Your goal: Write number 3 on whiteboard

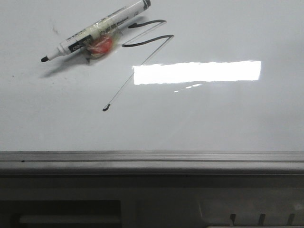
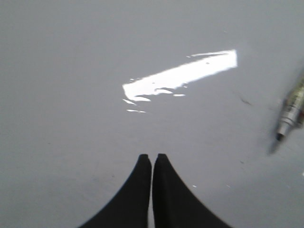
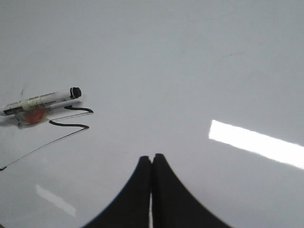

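Note:
The whiteboard is glossy white-grey and fills the front view, with a grey metal ledge along its lower edge. The number 3 is a black zigzag with a thin diagonal line ending in a dot; it also shows in the right wrist view. A white marker pen with a red piece taped to it lies uncapped on the board just left of the number 3. It also shows in the right wrist view and the left wrist view. My left gripper and right gripper are shut and empty above the board, away from the pen.
A bright light reflection lies across the board's middle. A small faint dark smudge sits left of the pen. Dark grey structure lies below the ledge.

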### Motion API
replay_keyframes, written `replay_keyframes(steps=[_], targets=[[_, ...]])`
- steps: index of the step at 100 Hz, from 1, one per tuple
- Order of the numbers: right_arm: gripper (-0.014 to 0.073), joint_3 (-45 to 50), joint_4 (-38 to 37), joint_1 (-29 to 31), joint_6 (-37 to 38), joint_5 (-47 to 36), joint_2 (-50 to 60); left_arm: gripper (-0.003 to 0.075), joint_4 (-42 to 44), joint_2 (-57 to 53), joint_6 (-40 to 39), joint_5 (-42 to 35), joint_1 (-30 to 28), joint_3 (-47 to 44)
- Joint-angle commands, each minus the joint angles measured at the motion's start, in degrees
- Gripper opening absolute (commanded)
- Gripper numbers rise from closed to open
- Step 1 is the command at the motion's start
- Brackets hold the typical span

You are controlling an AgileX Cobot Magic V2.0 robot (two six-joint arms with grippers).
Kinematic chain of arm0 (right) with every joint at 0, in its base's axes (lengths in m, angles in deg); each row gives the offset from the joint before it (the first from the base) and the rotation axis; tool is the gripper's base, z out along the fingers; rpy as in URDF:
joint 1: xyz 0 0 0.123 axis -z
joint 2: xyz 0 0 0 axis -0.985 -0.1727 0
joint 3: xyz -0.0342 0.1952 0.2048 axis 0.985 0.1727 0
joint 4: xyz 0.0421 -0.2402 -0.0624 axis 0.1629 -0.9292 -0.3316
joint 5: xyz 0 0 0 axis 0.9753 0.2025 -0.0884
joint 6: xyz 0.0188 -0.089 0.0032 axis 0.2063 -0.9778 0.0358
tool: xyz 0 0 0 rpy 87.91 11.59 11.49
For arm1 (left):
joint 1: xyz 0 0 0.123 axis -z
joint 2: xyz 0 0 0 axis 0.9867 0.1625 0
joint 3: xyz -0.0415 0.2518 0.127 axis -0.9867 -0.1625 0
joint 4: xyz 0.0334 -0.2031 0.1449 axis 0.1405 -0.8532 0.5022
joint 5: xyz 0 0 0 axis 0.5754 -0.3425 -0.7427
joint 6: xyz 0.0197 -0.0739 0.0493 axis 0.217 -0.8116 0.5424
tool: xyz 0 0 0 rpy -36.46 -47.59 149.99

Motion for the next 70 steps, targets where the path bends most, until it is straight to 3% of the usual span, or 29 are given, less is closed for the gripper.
replay_keyframes(steps=[1, 13, 32, 48, 70], targets=[[-0.0062, -1.6, -0.1, 0.3, 0.1, -4.5, -0.4, -0.0021, 1.6, -1.3, -4.0, -11.5, -2.7, -3.3], [-0.0061, -1.6, -0.1, 0.3, 0.1, -4.5, -0.4, -0.0021, 3.9, -3.5, -7.9, -13.6, -5.6, -10.0], [-0.0061, -1.6, -0.1, 0.3, 0.1, -4.5, -0.4, -0.0021, 8.9, -3.6, -25.1, -13.6, -6.2, -17.0], [-0.0061, -1.6, -0.1, 0.3, 0.1, -4.5, -0.4, -0.0021, 11.7, -3.6, -25.7, -7.9, -6.2, -17.7], [-0.0062, -1.6, -0.1, 0.3, 0.1, -4.5, -0.4, -0.0021, 11.3, -3.6, -25.7, -7.6, -6.4, -17.7]])
